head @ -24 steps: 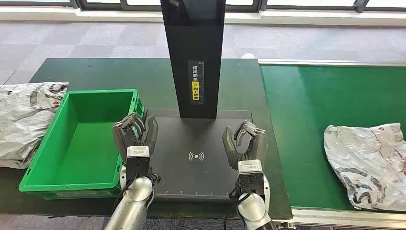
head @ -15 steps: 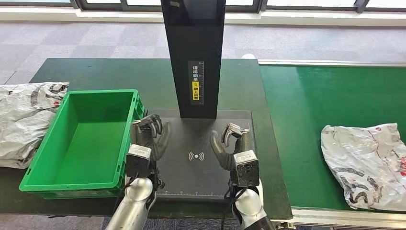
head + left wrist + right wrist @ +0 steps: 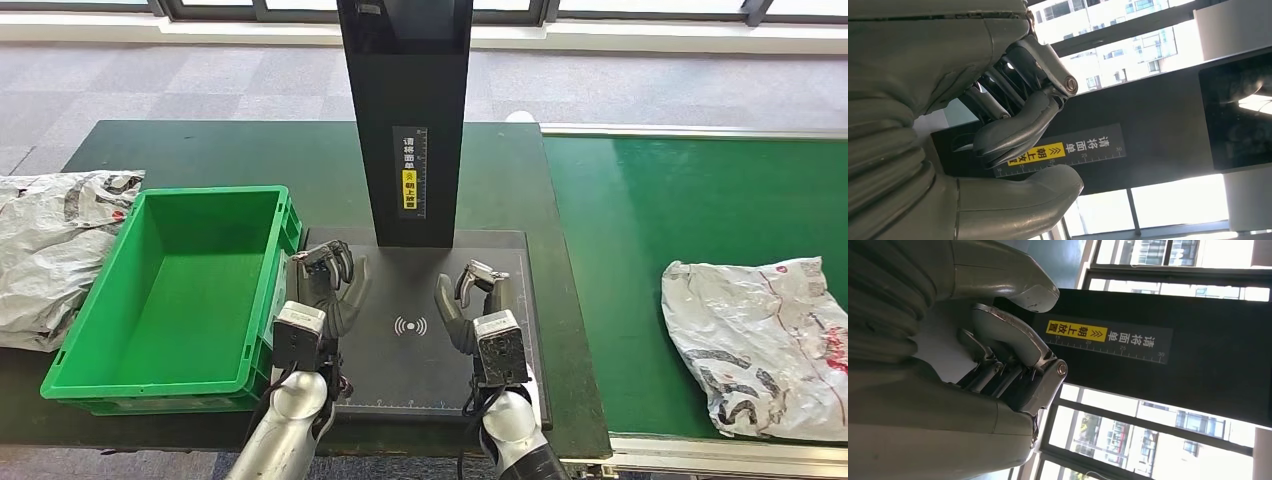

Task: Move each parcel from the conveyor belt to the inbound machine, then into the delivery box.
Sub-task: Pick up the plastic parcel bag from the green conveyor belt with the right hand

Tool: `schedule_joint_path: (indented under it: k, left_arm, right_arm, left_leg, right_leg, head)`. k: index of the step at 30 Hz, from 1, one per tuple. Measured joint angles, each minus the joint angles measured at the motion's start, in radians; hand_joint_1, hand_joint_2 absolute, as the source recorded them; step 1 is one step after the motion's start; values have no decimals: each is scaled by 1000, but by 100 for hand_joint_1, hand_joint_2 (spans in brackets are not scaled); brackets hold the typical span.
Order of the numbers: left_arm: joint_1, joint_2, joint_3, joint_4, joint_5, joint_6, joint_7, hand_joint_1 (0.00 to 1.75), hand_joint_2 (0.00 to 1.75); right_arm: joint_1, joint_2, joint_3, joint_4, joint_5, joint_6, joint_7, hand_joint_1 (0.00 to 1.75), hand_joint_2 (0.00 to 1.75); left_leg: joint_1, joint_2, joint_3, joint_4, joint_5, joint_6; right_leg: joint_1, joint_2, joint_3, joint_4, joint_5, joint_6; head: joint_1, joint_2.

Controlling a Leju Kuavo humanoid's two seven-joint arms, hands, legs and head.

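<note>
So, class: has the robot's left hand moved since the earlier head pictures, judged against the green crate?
Yes. The left hand has moved to the robot's right, away from the green crate and over the black scanner plate, towards its wireless symbol.

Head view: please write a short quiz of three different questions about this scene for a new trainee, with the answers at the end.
1. True or false: the green box has a parcel inside it.
2. Where does the parcel on the belt lie? A) on the black scanner plate B) on the green belt, to the right of the right robot hand C) inside the green box
3. Fill in: both the left robot hand and the right robot hand are above the black ____ and hold nothing.

Key: 1 false; 2 B; 3 scanner plate.
</note>
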Motion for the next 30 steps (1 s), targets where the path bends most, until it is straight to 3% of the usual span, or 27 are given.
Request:
schedule_joint_path:
  k: [3,4,6,7,8,10,15,30]
  left_arm:
    - [0,0,0,0,8,5,0,175,175]
    - [0,0,0,0,9,9,0,134,175]
    - [0,0,0,0,10,15,0,47,175]
    - [0,0,0,0,10,18,0,3,131]
    - [0,0,0,0,10,19,0,0,87]
    - [0,0,0,0,7,27,0,0,0]
    - [3,0,0,1,-28,55,0,0,0]
    - [3,0,0,1,-37,56,0,0,0]
  right_arm:
    - [-1,1,0,5,0,5,0,175,175]
    - [-1,1,0,6,0,7,0,133,175]
    - [-1,1,0,8,-6,10,0,45,87]
    - [-2,1,0,10,-15,10,0,2,44]
    - [-2,1,0,12,-28,6,0,0,0]
    - [-8,1,0,27,-57,-14,2,0,0]
    - [-43,7,-37,95,3,-105,44,0,0]
    - [-61,15,-91,145,47,-101,55,0,0]
  left_leg:
    - [0,0,0,0,0,0]
    - [0,0,0,0,0,0]
    - [0,0,0,0,0,0]
    - [0,0,0,0,0,0]
    - [0,0,0,0,0,0]
    - [0,0,0,0,0,0]
    - [0,0,0,0,0,0]
    - [0,0,0,0,0,0]
  right_leg:
    - [0,0,0,0,0,0]
    - [0,0,0,0,0,0]
    - [0,0,0,0,0,0]
    - [0,0,0,0,0,0]
    - [0,0,0,0,0,0]
    - [0,0,0,0,0,0]
    - [0,0,0,0,0,0]
    - [0,0,0,0,0,0]
  head:
    - [0,0]
    - [0,0]
    - [0,0]
    - [0,0]
    - [0,0]
    - [0,0]
    - [0,0]
    - [0,0]
